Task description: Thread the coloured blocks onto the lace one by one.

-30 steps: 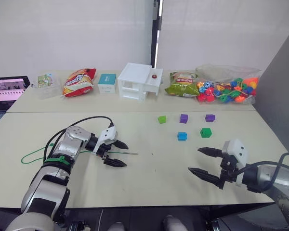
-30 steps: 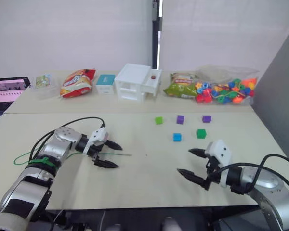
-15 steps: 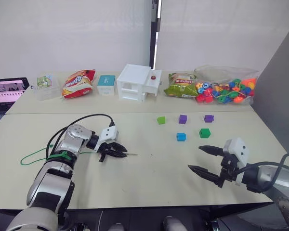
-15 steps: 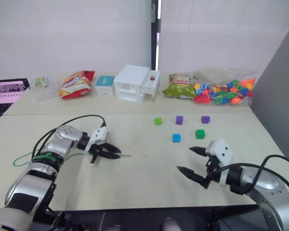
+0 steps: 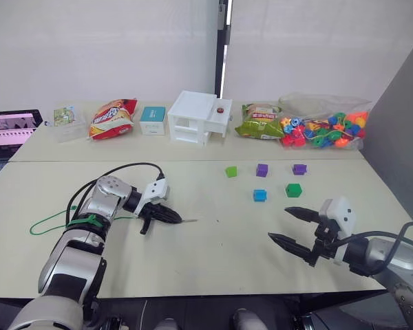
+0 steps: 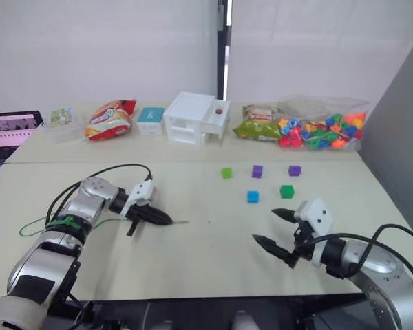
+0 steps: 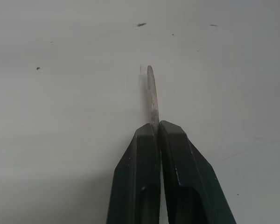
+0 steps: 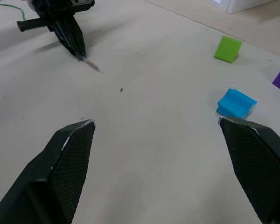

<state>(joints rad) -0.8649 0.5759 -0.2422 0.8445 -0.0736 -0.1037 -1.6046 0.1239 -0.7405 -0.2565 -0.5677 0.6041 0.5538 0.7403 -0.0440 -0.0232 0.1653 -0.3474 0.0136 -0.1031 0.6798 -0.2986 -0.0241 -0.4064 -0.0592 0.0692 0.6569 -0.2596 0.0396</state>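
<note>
Your desk (image 5: 213, 247) carries the work on its near half; along the far edge stand a white drawer unit (image 5: 199, 117), a clear bag of mixed beads (image 5: 323, 124), snack bags and small boxes.

Your left gripper (image 5: 177, 220) lies low on the desk at the left, jaws closed on the lace (image 5: 51, 220). The green cord trails away in a loop toward the left edge. The pale stiff tip (image 7: 151, 95) projects just past the fingertips, long axis flat along the desk, pointing toward the robot's right.

Your right gripper (image 5: 283, 226) hovers at the near right, jaws spread wide, holding nothing.

The coloured blocks sit apart on the right half: light green (image 5: 231, 171), two purple (image 5: 262, 170) (image 5: 299, 168), blue (image 5: 259, 195) and dark green (image 5: 293, 190). None is on the lace.
</note>
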